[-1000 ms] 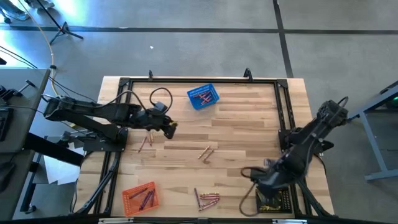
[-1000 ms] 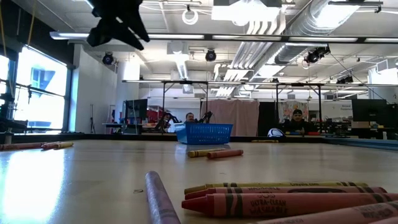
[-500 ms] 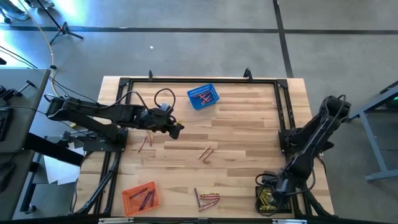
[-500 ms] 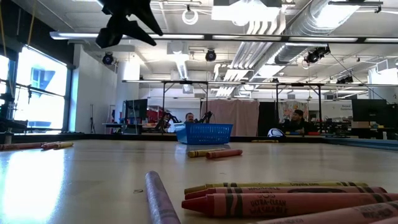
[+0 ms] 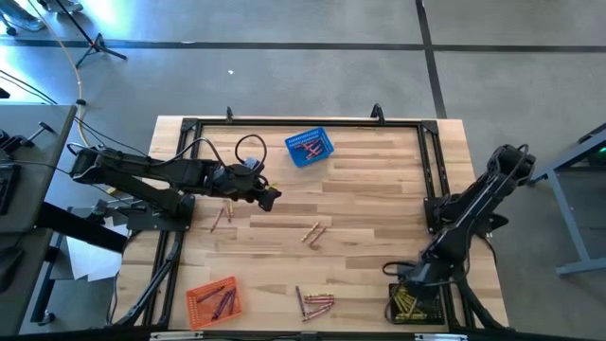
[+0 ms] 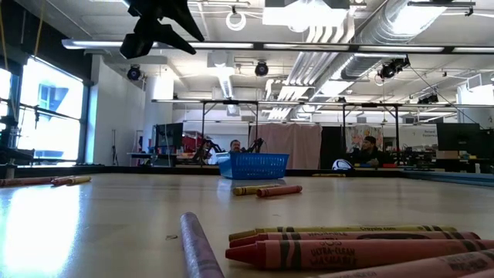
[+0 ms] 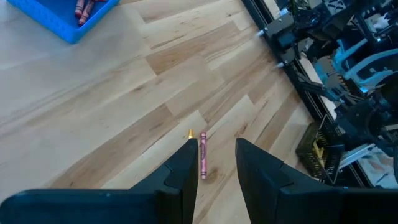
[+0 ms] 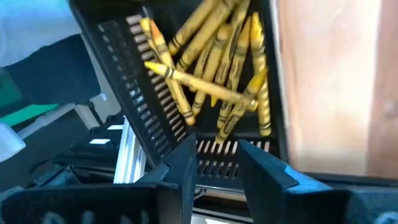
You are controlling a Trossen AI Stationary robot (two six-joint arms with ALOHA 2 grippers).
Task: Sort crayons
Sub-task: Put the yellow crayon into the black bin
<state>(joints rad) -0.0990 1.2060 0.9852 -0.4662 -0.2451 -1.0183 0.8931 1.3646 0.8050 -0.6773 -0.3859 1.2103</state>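
High view, left to right: orange basket [image 5: 213, 300] at the near-left corner holds some crayons, purplish as far as I can tell. Left gripper [image 5: 273, 198] hangs above the table left of centre, fingers apart, nothing between them. Loose crayons left: a few [image 5: 221, 217] beside the left arm, a pink and yellow pair [image 5: 313, 233] mid-table, a cluster [image 5: 313, 303] at the near edge. Blue basket [image 5: 310, 148] at the far side holds red ones. Right gripper [image 8: 213, 163] hovers over the black basket [image 5: 416, 305] of yellow crayons [image 8: 214, 65], jaws apart, empty. Roughly half sorted.
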